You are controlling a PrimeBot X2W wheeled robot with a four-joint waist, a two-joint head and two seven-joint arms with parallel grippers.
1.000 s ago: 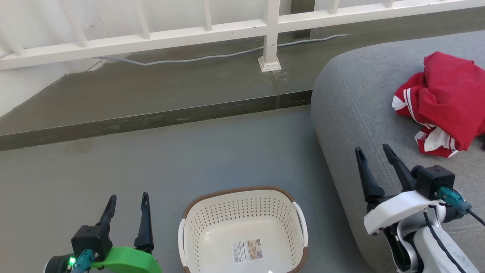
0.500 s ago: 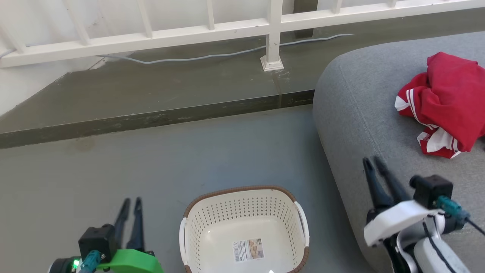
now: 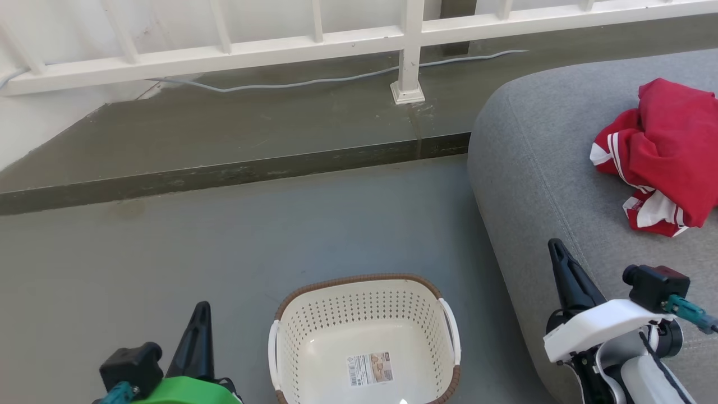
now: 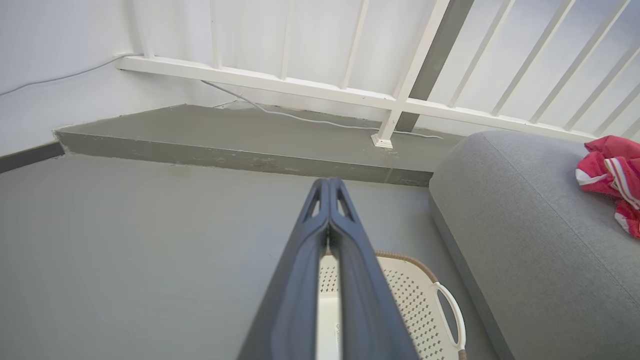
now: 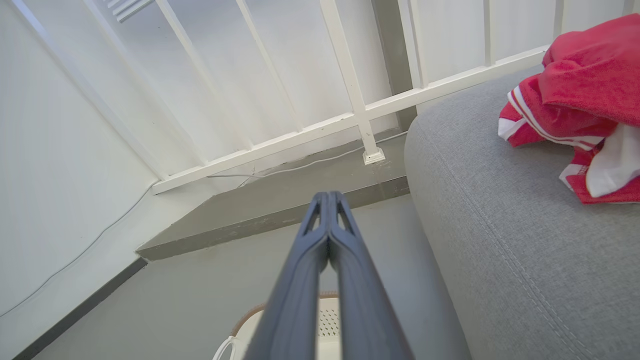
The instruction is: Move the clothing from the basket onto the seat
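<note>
grey seat [image 3: 533, 168] runs off the right and bottom edges, its long side stretching from under the right tool [image 3: 556, 247] up toward the white railing [image 3: 336, 47]. the clothing [image 3: 667, 151] sits on it, well ahead and right of that tool. it's bunched up and cut by the frame, so no clear long axis and can't count pieces. basket [image 3: 364, 331] stands on the floor between both tools, near end cut off, handles at its sides. left tool [image 3: 202, 308] and right tool are both pinched closed on nothing.

before me the grey floor [image 3: 168, 264] carries the basket [image 3: 364, 314] and the seat [image 3: 538, 168]; on the seat lies the red clothing [image 3: 667, 146].
</note>
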